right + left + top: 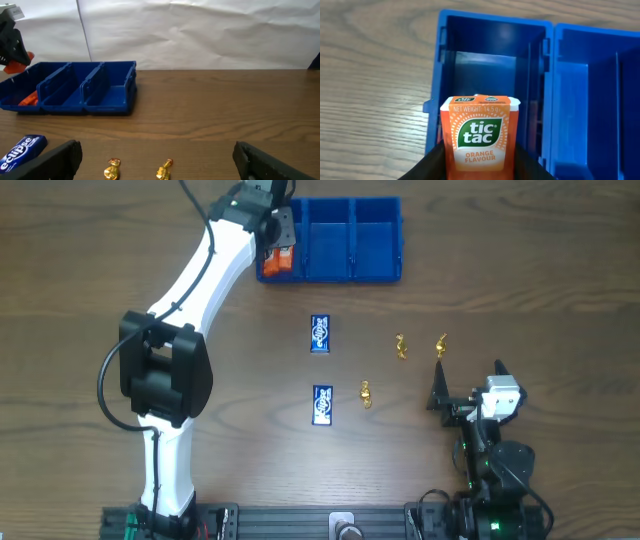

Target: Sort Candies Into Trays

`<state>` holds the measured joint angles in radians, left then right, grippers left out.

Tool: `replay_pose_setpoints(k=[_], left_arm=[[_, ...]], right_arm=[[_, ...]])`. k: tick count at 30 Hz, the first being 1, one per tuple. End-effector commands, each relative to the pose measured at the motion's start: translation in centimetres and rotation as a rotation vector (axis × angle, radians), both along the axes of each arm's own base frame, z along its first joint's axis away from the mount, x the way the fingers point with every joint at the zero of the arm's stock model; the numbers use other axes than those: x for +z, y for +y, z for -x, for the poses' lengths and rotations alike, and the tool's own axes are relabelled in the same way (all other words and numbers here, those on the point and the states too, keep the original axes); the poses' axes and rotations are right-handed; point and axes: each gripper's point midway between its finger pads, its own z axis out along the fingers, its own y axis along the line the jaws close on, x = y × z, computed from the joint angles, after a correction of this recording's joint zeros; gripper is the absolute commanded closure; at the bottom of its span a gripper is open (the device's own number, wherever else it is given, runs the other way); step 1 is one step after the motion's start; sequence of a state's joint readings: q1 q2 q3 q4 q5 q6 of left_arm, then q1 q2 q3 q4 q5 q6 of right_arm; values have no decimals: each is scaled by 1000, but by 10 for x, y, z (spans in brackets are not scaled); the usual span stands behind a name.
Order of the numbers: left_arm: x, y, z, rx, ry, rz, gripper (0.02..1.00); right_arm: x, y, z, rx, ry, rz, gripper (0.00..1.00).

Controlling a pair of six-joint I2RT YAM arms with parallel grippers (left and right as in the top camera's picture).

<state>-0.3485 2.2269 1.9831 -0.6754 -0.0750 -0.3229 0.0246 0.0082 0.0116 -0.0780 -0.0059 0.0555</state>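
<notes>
While my left end effector (481, 167) is closed tight on the orange candy box (481, 135), one finger pressing each side of it, the box sits upright above the left compartment of the blue tray (546, 75). From the top view the left arm reaches to the far left of the worktop (520, 310), with the box hidden under the end effector. I cannot tell whether the box touches the tray floor. Seen from the right wrist, something orange lies inside the same left compartment (27, 97). The tray has three compartments side by side and stands at the far edge, near the middle.

My right end effector (156, 145) is wide open, holds nothing, and is raised over the near right of the worktop, facing the far side.

Loose items on the bare wood:
- far gum pack (320, 334), blue, near side of the tray, well apart from it.
- near gum pack (322, 404), blue, straight nearer from the first one.
- near gold candy (366, 394), just right of the near gum pack, not touching.
- middle gold candy (400, 347), right of the far gum pack.
- right gold candy (441, 345), beside the middle one, just far of my right end effector's fingertips, apart from them.

A white backdrop (200, 30) hangs behind the worktop's far edge.
</notes>
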Motion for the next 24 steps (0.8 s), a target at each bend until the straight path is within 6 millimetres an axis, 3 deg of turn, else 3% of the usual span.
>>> replay_pose_setpoints(k=[1, 7, 8, 10, 12, 14, 16, 17, 18, 19, 21, 22, 24], left_arm=[[4, -12, -1, -76, -4, 2, 713], [3, -12, 0, -102, 2, -7, 652], [3, -11, 0, -98, 0, -11, 551], [10, -4, -2, -82, -17, -20, 202], [41, 5, 0, -62, -72, -25, 106], [104, 20, 14, -37, -202, 4, 88], [169, 41, 43, -9, -374, 55, 86], [219, 63, 81, -10, -547, 73, 82], [236, 71, 98, -20, -616, 67, 77], [259, 84, 128, -40, -728, 43, 42], [275, 118, 189, -28, -892, 2, 18], [274, 129, 205, -11, -924, 2, 18], [250, 154, 250, 4, -977, -20, 18]], right_arm=[[-2, -1, 0, -5, 2, 12, 3], [-2, -1, 0, -5, 2, 12, 3], [-2, -1, 0, -5, 2, 12, 3], [-2, -1, 0, -5, 2, 12, 3], [-2, -1, 0, -5, 2, 12, 3], [-2, -1, 0, -5, 2, 12, 3], [-2, -1, 0, -5, 2, 12, 3], [-2, -1, 0, -5, 2, 12, 3], [-2, -1, 0, -5, 2, 12, 3], [-2, -1, 0, -5, 2, 12, 3], [-2, -1, 0, -5, 2, 12, 3], [-2, -1, 0, -5, 2, 12, 3], [-2, -1, 0, -5, 2, 12, 5]])
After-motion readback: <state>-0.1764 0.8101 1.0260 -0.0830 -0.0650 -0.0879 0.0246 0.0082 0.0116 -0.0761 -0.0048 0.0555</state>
